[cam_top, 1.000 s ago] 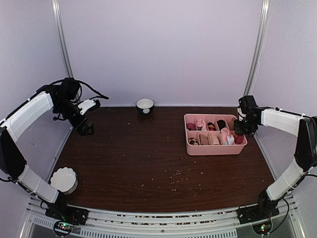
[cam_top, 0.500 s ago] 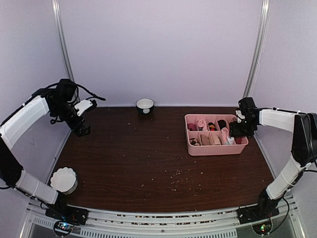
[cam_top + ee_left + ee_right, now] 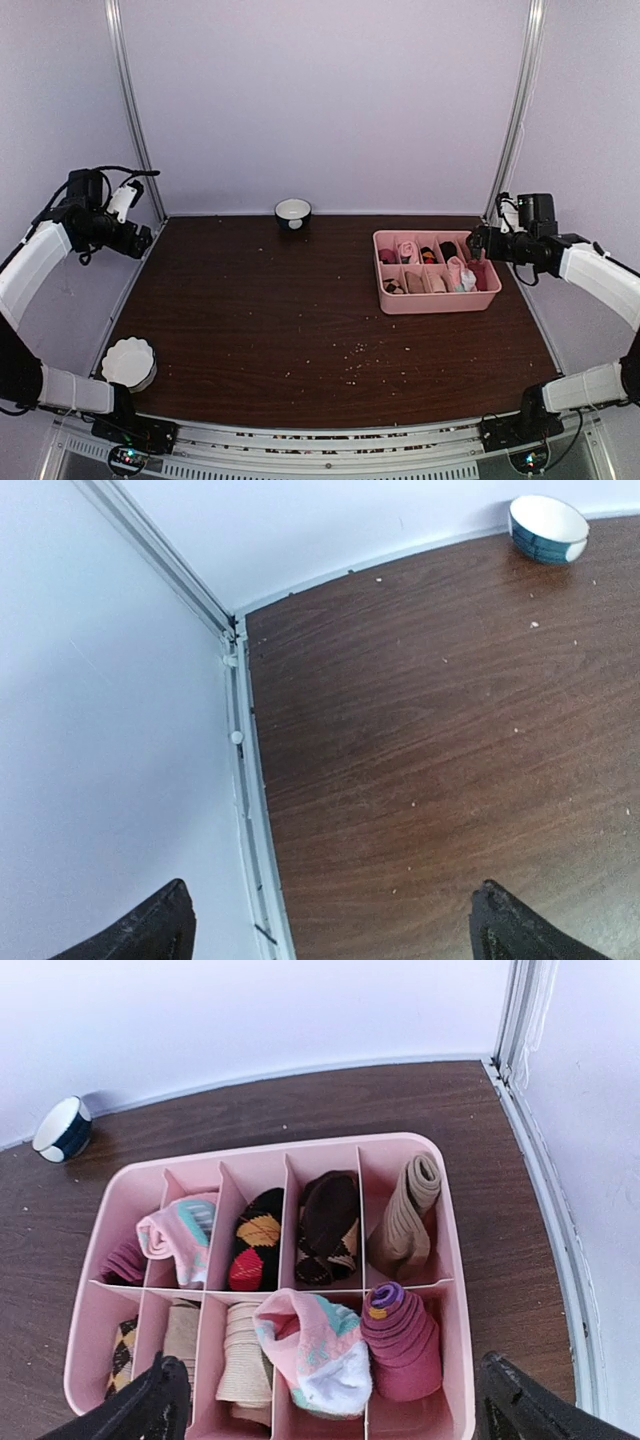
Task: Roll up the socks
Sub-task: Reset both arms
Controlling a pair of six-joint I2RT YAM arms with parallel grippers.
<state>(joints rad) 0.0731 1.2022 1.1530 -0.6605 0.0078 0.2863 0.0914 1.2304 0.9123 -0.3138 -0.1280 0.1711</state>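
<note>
A dark red rolled sock [image 3: 402, 1345] with a purple and orange core stands in the near right compartment of the pink tray [image 3: 300, 1150]. A tan rolled sock [image 3: 405, 1218] fills the compartment behind it. My right gripper [image 3: 335, 1405] hangs open above the tray's near side, nothing between its fingers. From above it [image 3: 478, 243] hovers by the tray's [image 3: 436, 304] right end. My left gripper [image 3: 330, 920] is open and empty over the table's left rail; in the top view it [image 3: 140, 240] sits at the far left edge.
Other rolled socks, pink, argyle and beige, fill the remaining tray compartments. A small white and dark bowl [image 3: 293, 211] stands at the back wall. A white fluted dish [image 3: 130, 362] sits at the near left corner. Crumbs dot the brown table.
My right gripper has opened and drawn back up, still over the tray's right end. The left arm has swung back to the left, out to the table's edge.
</note>
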